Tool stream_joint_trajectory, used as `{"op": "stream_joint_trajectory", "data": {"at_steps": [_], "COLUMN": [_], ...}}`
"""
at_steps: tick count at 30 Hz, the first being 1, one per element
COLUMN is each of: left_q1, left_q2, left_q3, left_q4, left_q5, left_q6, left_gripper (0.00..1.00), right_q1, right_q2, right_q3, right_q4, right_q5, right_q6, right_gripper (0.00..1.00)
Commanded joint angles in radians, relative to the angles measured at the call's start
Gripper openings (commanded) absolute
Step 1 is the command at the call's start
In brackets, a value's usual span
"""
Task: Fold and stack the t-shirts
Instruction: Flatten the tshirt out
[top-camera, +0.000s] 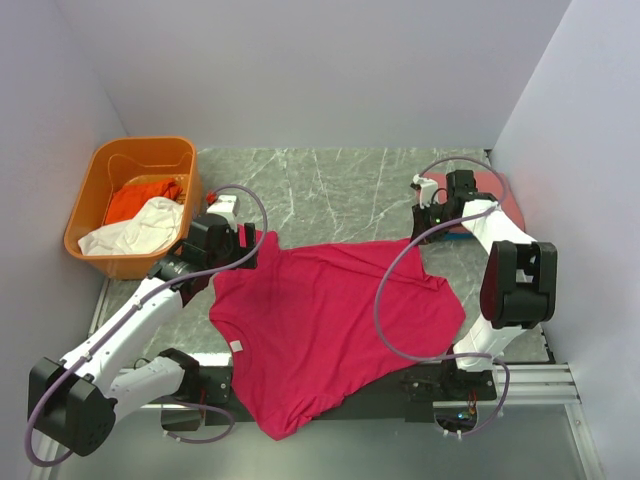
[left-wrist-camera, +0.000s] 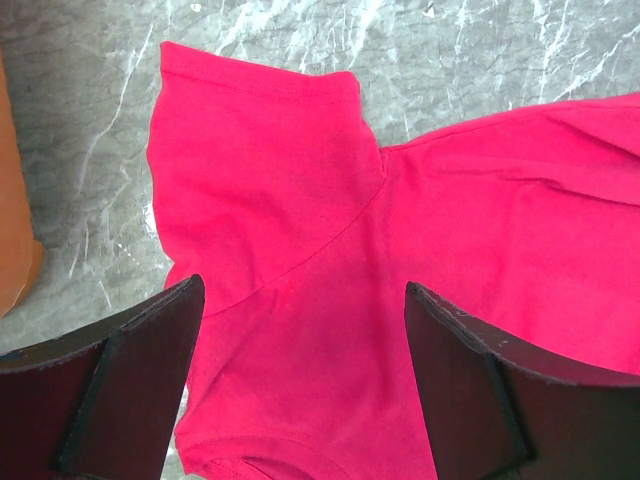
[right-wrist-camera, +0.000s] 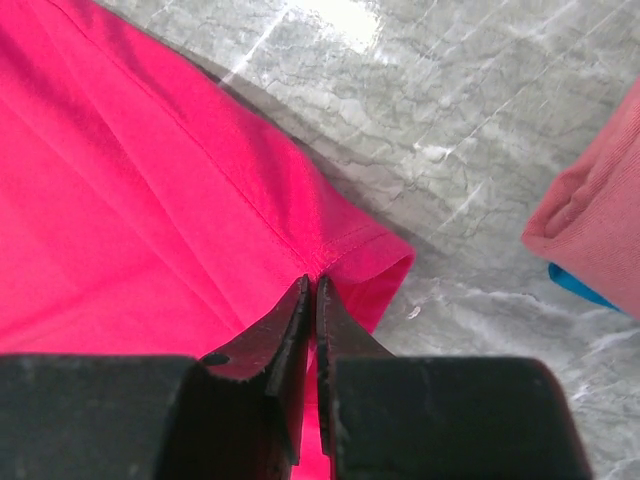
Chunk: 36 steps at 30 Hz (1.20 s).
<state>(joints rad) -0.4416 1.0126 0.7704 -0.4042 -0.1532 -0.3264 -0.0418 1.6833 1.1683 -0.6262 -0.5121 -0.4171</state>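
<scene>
Pinching crimson t-shirt (right-wrist-camera: 150, 200) sleeve, seemingly, right gripper (right-wrist-camera: 310, 292); left gripper (left-wrist-camera: 302, 290) spread.

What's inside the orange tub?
The tub holds a crumpled orange shirt and a white shirt, the white one nearer the arms. Anything beneath them is covered.

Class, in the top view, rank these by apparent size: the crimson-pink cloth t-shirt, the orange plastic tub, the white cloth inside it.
Largest: crimson-pink cloth t-shirt.
Then: orange plastic tub.
Smallest: white cloth inside it.
</scene>
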Motion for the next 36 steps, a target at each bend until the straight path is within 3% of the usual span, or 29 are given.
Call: {"op": "stream_joint_trajectory", "data": {"at_steps": [1,3,10,15,22,26,36], "left_q1": [0.003,0.004,0.05,0.144,0.193,0.205,0.213], "left_q2": [0.001,0.004,0.05,0.26,0.685,0.846,0.968], "left_q3": [0.006,0.006,0.015,0.144,0.51,0.604,0.702], "left_q4": [0.028,0.028,0.074,0.088,-0.004,-0.048,-0.114], "left_q5": [0.012,0.012,0.033,0.119,0.018,-0.038,-0.102], "left_q6": [0.015,0.015,-0.011,-0.04,0.032,0.046,0.079], "left_gripper": [0.86,0.86,0.82,0.65,0.43,0.44,0.44], "right_q1": [0.005,0.005,-0.003,-0.001,-0.003,-0.006,-0.007], "right_q2": [-0.002,0.001,-0.046,-0.051,-0.04,-0.033,-0.011], "right_q3": [0.051,0.056,0.074,0.064,0.065,0.065,0.082], "right_q4": [0.019,0.025,0.034,0.057,0.059,0.057,0.042], "right_q5": [0.003,0.003,0.014,-0.014,-0.029,-0.045,-0.055], "right_q6": [-0.011,-0.011,-0.009,0.011,0.012,0.017,0.017], "right_gripper": [0.08,0.0,0.0,0.0,0.0,0.0,0.0]}}
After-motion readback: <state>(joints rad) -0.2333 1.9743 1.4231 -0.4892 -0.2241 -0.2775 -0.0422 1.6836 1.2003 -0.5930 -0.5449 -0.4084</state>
